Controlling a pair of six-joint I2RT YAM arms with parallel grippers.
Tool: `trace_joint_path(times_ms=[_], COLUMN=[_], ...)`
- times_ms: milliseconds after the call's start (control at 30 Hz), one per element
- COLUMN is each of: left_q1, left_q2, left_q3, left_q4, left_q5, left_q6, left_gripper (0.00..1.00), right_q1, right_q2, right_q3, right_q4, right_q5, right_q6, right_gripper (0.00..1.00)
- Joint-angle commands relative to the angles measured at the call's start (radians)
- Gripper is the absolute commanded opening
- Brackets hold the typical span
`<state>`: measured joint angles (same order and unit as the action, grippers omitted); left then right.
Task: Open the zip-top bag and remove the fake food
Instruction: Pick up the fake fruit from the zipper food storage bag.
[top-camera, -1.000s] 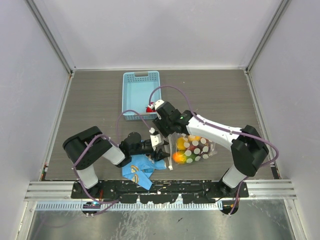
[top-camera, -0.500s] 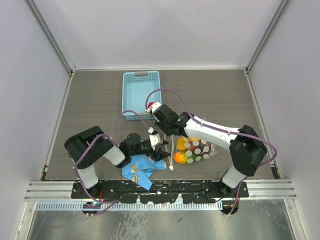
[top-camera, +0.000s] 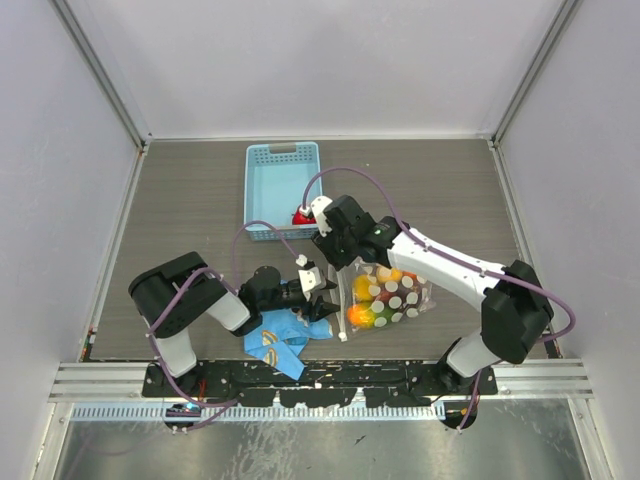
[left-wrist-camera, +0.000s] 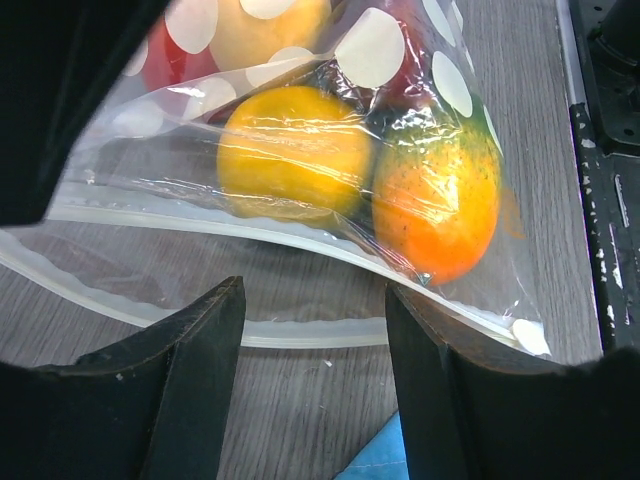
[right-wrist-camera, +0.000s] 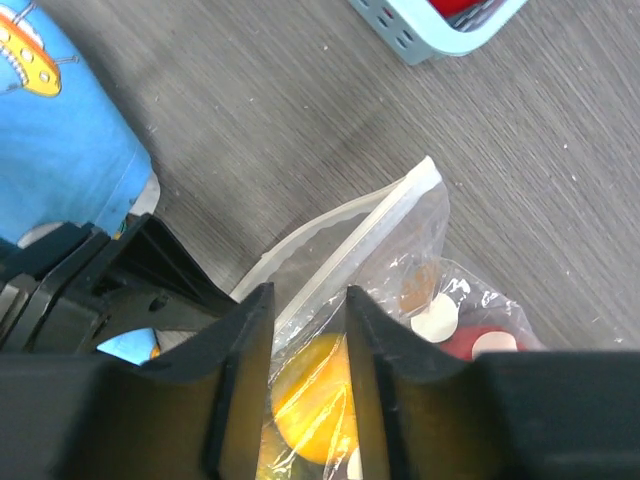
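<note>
The zip-top bag (top-camera: 402, 296) lies on the table with its mouth open toward the left. The fake food (top-camera: 372, 300) is inside it. My left gripper (top-camera: 320, 287) is open at the mouth. In the left wrist view the lower zip strip (left-wrist-camera: 310, 330) lies between its fingertips (left-wrist-camera: 205, 340), with a yellow fruit (left-wrist-camera: 295, 150) and an orange-green fruit (left-wrist-camera: 437, 200) just beyond. My right gripper (top-camera: 340, 262) hovers open over the mouth. In the right wrist view the upper zip strip (right-wrist-camera: 370, 225) runs between its fingers (right-wrist-camera: 240, 360), above a yellow fruit (right-wrist-camera: 315, 400).
A light blue basket (top-camera: 262, 190) stands behind the bag, with one red piece (top-camera: 302, 215) at its near right corner. The basket also shows in the right wrist view (right-wrist-camera: 430, 30). A blue cartoon-print cloth (top-camera: 275, 340) lies under my left gripper, near the front edge.
My right gripper moved a little toward the basket, then back right over the bag's mouth, and its elbow swung right. The left arm and the bag have not moved.
</note>
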<state>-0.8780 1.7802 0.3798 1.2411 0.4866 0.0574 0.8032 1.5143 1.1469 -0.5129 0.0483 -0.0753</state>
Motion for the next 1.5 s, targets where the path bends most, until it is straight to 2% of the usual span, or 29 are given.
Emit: trace_joint_path(times_ms=[0, 67, 367, 400, 433, 467, 900, 967, 1200, 1367, 1467], left_q1=[-0.005, -0.005, -0.008, -0.009, -0.009, -0.010, -0.014, -0.014, -0.016, -0.015, -0.015], left_q2=[-0.012, -0.009, 0.027, 0.028, 0.030, 0.033, 0.037, 0.035, 0.043, 0.051, 0.041], left_q3=[0.008, 0.010, 0.034, 0.039, 0.041, 0.045, 0.053, 0.051, 0.038, 0.026, 0.024], left_q4=[0.073, 0.081, 0.145, 0.144, 0.145, 0.146, 0.156, 0.156, 0.169, 0.188, 0.189], left_q5=[0.024, 0.027, 0.043, 0.042, 0.040, 0.038, 0.011, 0.009, 0.003, -0.005, -0.008], left_q6=[-0.013, -0.025, -0.063, -0.065, -0.068, -0.069, -0.082, -0.083, -0.087, -0.084, -0.077], left_gripper=[0.59, 0.59, 0.58, 0.59, 0.59, 0.58, 0.58, 0.58, 0.58, 0.58, 0.58], right_q1=[0.001, 0.003, 0.019, 0.024, 0.032, 0.039, 0.074, 0.074, 0.069, 0.050, 0.026], right_q2=[-0.031, -0.028, 0.020, 0.024, 0.027, 0.029, 0.072, 0.072, 0.056, 0.028, -0.005], right_q3=[0.027, 0.014, -0.013, -0.017, -0.022, -0.027, -0.095, -0.100, -0.103, -0.090, -0.090], right_q4=[-0.021, -0.012, 0.036, 0.039, 0.045, 0.048, 0.070, 0.072, 0.071, 0.059, 0.056], right_q5=[-0.066, -0.028, 0.208, 0.219, 0.231, 0.242, 0.284, 0.299, 0.328, 0.263, 0.188], right_q6=[0.014, 0.035, 0.086, 0.087, 0.086, 0.081, -0.018, -0.020, -0.023, -0.025, -0.048], right_gripper=[0.46, 0.53, 0.59, 0.70, 0.95, 0.99, 0.99, 0.92, 0.47, 0.18, 0.07])
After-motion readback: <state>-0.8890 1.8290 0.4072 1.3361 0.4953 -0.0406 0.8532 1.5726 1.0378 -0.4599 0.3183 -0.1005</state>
